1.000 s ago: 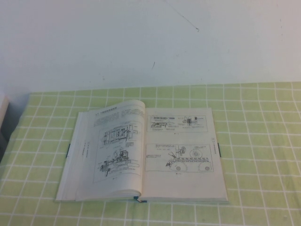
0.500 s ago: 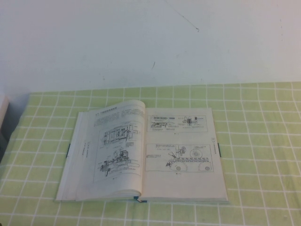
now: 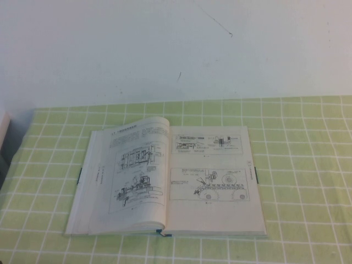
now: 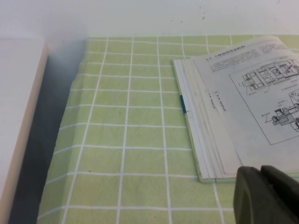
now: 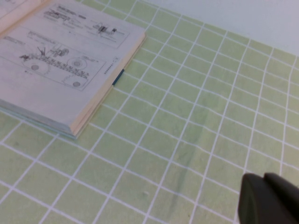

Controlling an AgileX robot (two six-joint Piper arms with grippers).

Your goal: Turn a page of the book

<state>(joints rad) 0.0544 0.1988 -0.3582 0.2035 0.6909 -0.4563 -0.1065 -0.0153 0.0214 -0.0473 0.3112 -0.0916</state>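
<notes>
Book (image 3: pixel 170 181) lies open; left pincer (image 4: pixel 266 196), right pincer (image 5: pixel 268 200) seemingly beside it.

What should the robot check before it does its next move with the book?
1. The book lies open and flat on the tablecloth: ok.
2. Left page lies down, slightly bowed near the spine: ok.
3. Left claw is off the book, near its corner: ok.
4. Right claw is clear of the book, over the cloth: ok.
5. Either claw open: no.
6. Nothing lying on the pages: ok.
</notes>
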